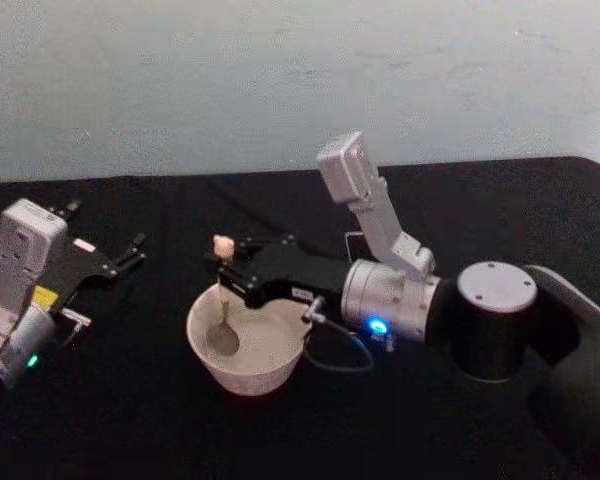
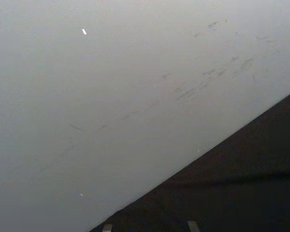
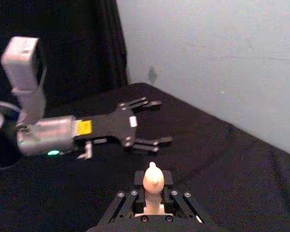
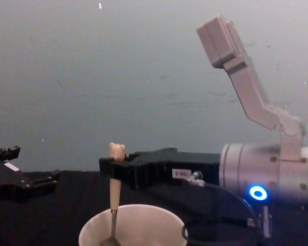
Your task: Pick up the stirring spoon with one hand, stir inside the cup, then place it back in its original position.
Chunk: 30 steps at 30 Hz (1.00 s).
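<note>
**Stirring spoon (image 1: 223,335) standing in the cup (image 1: 248,380), clamped by the right gripper (image 1: 224,264)**

The spoon's long axis runs almost vertical: bowl down inside the cup toward its left side, bear head just above the jaws, which close on the handle's top. The right arm reaches in from the right, so any lift likely goes straight up past the rim. The left gripper (image 1: 108,226), fingers apart, hovers well left above the black table (image 1: 130,420), with a pale wall (image 1: 280,80) far behind.
</note>
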Motion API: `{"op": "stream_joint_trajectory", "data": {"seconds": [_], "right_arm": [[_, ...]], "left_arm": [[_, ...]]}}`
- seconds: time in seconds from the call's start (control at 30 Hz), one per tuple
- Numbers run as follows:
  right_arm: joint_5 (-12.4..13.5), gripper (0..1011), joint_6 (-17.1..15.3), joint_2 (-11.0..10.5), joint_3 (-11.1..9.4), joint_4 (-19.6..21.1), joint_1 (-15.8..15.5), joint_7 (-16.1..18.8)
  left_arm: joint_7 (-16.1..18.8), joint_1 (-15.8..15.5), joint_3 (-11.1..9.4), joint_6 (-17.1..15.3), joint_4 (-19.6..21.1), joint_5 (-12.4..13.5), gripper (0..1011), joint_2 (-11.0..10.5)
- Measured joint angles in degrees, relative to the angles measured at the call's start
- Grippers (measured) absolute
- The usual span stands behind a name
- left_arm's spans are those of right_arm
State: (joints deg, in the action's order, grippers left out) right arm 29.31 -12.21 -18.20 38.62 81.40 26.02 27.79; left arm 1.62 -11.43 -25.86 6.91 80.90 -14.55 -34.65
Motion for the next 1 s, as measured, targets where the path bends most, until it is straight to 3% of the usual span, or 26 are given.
{"op": "stream_joint_trajectory", "data": {"seconds": [0.4, 0.43, 0.5, 0.63, 0.8, 1.0], "right_arm": [[-1.22, 212, 0.43, 1.66, -2.79, -3.72, 1.45, -1.65], [-1.39, 212, 0.63, -0.02, -4.09, -2.8, 0.42, -0.88], [-1.33, 212, 0.63, -0.29, -4.21, -2.44, 0.2, -0.69], [0.77, 212, -0.17, -3.85, -5.72, 1.6, -2.69, 1.27], [2.75, 212, -0.76, -6.11, -5.99, 4.79, -4.61, 2.71], [3.58, 212, -1.02, -7.33, -5.12, 6.44, -5.52, 3.34]], "left_arm": [[0.0, 0.0, 0.0, 0.0, 0.0, 0.0, 1001, 0.0], [0.0, 0.0, 0.0, 0.0, 0.0, 0.0, 1001, 0.0], [0.0, 0.0, 0.0, 0.0, 0.0, 0.0, 1001, 0.0], [0.0, 0.0, 0.0, 0.0, 0.0, 0.0, 1001, 0.0], [0.0, 0.0, 0.0, 0.0, 0.0, 0.0, 1001, 0.0], [0.0, 0.0, 0.0, 0.0, 0.0, 0.0, 1001, 0.0]]}}
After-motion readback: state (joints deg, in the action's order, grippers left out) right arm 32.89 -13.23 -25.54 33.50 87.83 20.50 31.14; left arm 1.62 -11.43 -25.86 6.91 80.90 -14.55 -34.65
